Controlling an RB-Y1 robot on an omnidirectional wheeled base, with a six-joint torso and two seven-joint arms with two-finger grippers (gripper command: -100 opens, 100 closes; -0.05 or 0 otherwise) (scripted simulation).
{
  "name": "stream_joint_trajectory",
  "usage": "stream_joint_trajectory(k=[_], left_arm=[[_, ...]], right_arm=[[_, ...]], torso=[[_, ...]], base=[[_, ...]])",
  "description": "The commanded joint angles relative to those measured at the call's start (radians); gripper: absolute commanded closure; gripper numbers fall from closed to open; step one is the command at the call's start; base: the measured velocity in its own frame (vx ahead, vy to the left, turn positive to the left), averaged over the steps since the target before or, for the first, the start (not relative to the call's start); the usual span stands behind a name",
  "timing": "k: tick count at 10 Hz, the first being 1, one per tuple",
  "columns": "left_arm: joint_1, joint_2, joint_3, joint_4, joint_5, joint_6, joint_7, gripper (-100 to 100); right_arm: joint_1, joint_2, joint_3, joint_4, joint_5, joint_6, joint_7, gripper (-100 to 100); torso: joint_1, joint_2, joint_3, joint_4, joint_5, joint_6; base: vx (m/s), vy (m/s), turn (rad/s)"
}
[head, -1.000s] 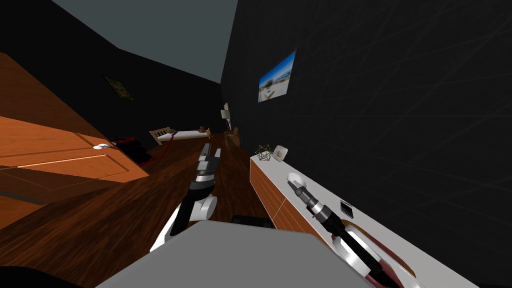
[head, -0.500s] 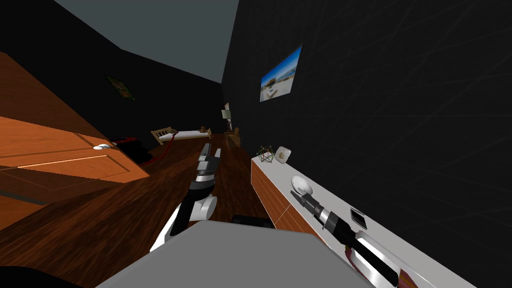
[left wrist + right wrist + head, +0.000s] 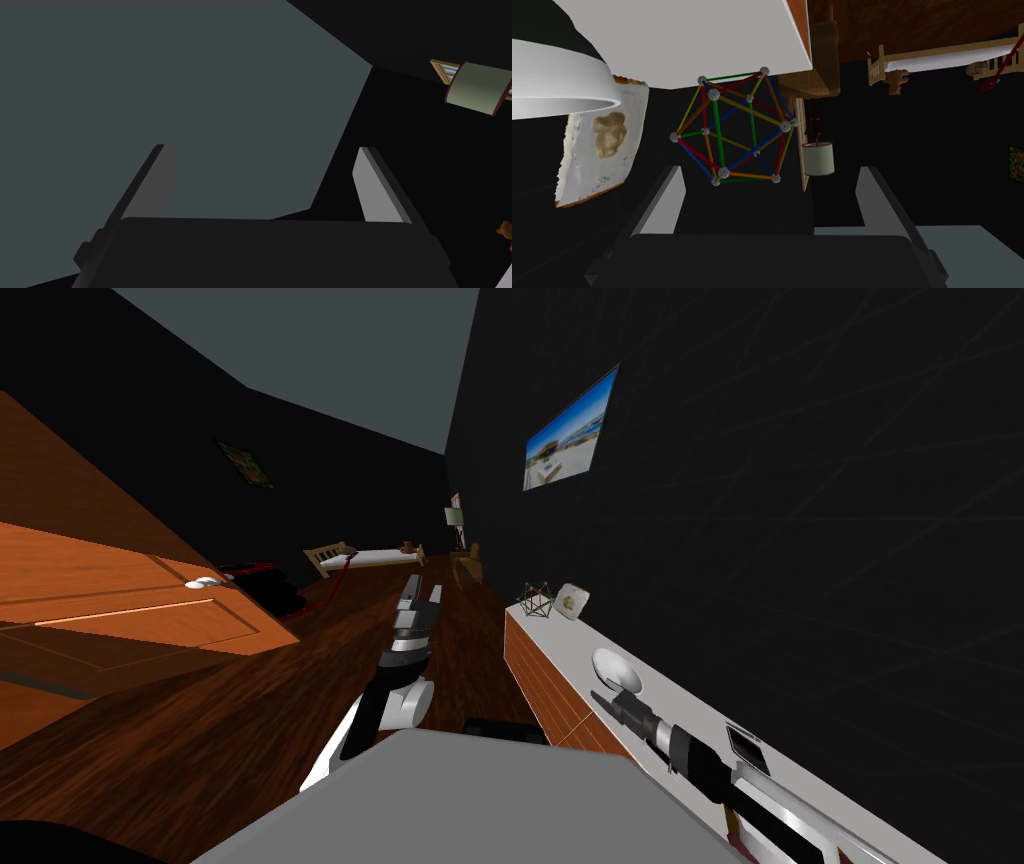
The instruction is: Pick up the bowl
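On the white worktop (image 3: 680, 703), the bowl (image 3: 612, 668) sits just beside the released right claw (image 3: 770, 170), outside its gap (left claw (image 3: 262, 148), released, well apart).

a long white-topped sideboard (image 3: 682, 703) carries a white bowl (image 3: 615, 670), a rod polyhedron (image 3: 536, 600), a ragged-edged plaque (image 3: 571, 601) and a small dark square (image 3: 746, 749).
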Motion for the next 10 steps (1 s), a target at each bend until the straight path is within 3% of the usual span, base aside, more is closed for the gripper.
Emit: stream_joint_trajectory(k=[1, 4, 5, 6, 7, 8, 10], left_arm=[[0.0, 0.0, 0.0, 0.0, 0.0, 0.0, 0.0, 0], [0.0, 0.0, 0.0, 0.0, 0.0, 0.0, 0.0, 0], [0.0, 0.0, 0.0, 0.0, 0.0, 0.0, 0.0, 0], [0.0, 0.0, 0.0, 0.0, 0.0, 0.0, 0.0, 0], [0.0, 0.0, 0.0, 0.0, 0.0, 0.0, 0.0, 0], [0.0, 0.0, 0.0, 0.0, 0.0, 0.0, 0.0, 0], [0.0, 0.0, 0.0, 0.0, 0.0, 0.0, 0.0, 0]], right_arm=[[0.02, -0.05, 0.02, 0.017, 0.019, 0.023, 0.05, -100], [0.025, -0.117, 0.041, 0.048, 0.035, 0.035, 0.094, -100], [0.029, -0.157, 0.061, 0.076, 0.052, 0.046, 0.133, -100], [0.029, -0.167, 0.061, 0.076, 0.052, 0.046, 0.133, -100], [0.033, -0.209, 0.079, 0.102, 0.067, 0.058, 0.17, -100], [0.033, -0.215, 0.079, 0.102, 0.067, 0.058, 0.17, -100], [0.042, -0.285, 0.114, 0.143, 0.096, 0.084, 0.234, -100]], torso=[[0.0, 0.0, 0.0, 0.0, 0.0, 0.0], [0.0, 0.0, 0.0, 0.0, 0.0, 0.0], [0.0, 0.0, 0.0, 0.0, 0.0, 0.0], [-0.001, 0.0, 0.0, 0.0, 0.0, 0.0], [-0.001, 0.001, 0.001, 0.0, 0.0, 0.0], [0.0, 0.001, 0.0, 0.0, 0.0, 0.0], [0.0, 0.001, 0.0, 0.0, 0.0, 0.0]], base=[[0.079, 0.047, 0.027], [0.075, 0.042, 0.015], [0.075, 0.038, 0.02], [0.063, 0.032, 0.008], [0.074, 0.052, 0.02], [0.066, 0.047, 0.002], [0.083, 0.06, 0.018]])
